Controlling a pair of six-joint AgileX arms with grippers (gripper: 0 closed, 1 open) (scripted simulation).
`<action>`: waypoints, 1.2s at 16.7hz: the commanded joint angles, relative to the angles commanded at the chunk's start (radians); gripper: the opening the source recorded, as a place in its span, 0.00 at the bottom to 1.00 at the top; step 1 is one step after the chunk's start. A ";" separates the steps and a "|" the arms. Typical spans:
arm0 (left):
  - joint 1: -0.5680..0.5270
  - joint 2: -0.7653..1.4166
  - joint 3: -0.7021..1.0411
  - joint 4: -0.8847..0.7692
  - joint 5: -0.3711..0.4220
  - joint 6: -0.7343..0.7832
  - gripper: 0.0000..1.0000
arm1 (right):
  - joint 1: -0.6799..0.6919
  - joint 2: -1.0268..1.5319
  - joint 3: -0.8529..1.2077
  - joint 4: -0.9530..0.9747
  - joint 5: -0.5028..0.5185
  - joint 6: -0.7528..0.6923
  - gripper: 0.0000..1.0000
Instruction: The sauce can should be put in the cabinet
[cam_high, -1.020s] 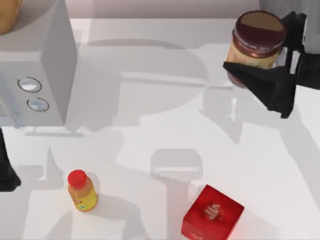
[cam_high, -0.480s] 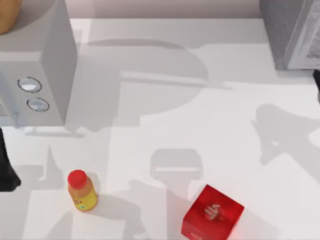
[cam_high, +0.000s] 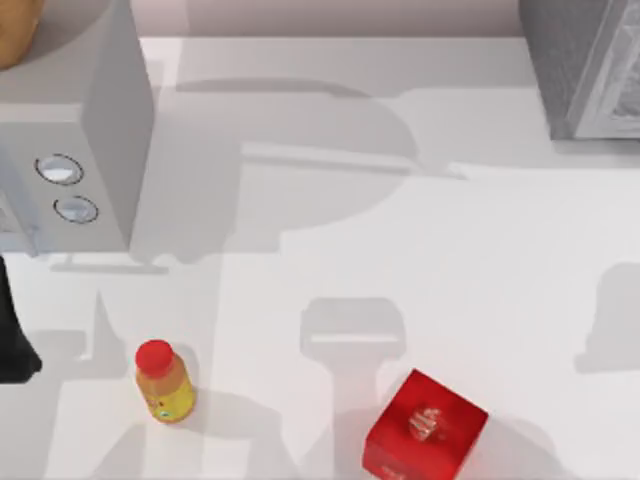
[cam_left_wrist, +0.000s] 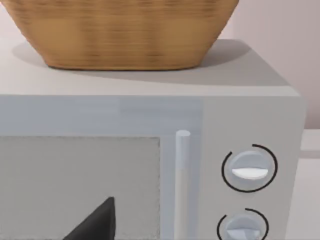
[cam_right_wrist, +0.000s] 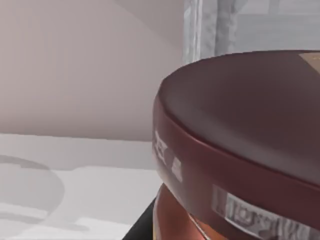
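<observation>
Top view, tabletop (cam_high: 400, 230): the right arm with its load stood over the far right side a second ago, slid off the right edge half a second ago, and is now gone from above, leaving a soft shadow at the right edge.

Item, sauce can (cam_right_wrist: 240, 150): seen close in the right wrist view, its dark maroon lid large in front and an orange band of label below. A dark sliver of the right claw's finger sits against its lower side, so the can reads as held in that claw and lifted clear of the tabletop.

Item, cabinet (cam_high: 585, 65): dark speckled box with pale framed front, far right corner. Its pale framing also rises just behind the can in the right wrist view, so the can appears near it but not yet inside.

Item, left arm: parked at the left edge, facing the light-grey box with two dials (cam_high: 70, 150) and the basket (cam_left_wrist: 120, 30) on top. Whether its claw is wide or narrow, cannot tell.

Other stock: small yellow bottle (cam_high: 165, 383), red box (cam_high: 425, 428), both untouched near the front.

Judgement: carry under way; placing remains.
</observation>
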 joint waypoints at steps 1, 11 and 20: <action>0.000 0.000 0.000 0.000 0.000 0.000 1.00 | -0.004 -0.046 -0.022 -0.027 0.031 0.001 0.00; 0.000 0.000 0.000 0.000 0.000 0.000 1.00 | -0.006 -0.118 -0.052 -0.076 0.087 0.005 0.00; 0.000 0.000 0.000 0.000 0.000 0.000 1.00 | 0.051 0.241 0.443 -0.208 0.136 0.003 0.00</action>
